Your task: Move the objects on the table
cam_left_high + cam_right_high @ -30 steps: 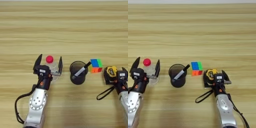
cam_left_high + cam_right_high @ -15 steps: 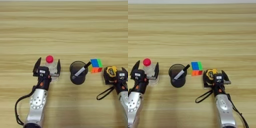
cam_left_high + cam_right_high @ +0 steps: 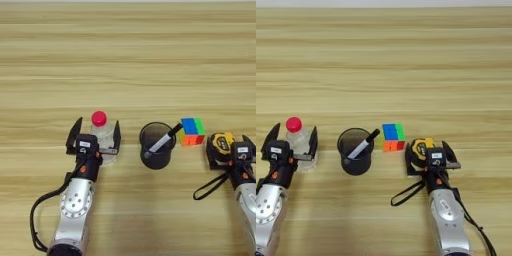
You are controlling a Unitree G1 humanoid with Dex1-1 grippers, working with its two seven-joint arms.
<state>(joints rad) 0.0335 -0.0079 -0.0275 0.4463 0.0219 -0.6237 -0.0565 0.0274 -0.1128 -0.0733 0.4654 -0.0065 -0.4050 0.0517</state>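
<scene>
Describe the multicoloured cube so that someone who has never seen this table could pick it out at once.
On the wide light-brown wooden table, find the black mesh cup holding a white pen with a black tip near the front. The small multicoloured cube sits just to its right, left of the yellow-black tape measure. It alone shows blue, green and orange faces.

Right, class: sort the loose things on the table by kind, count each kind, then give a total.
Bottle with red cap: 1
Pen: 1
Mesh cup: 1
Colour cube: 1
Tape measure: 1
Total: 5
</scene>
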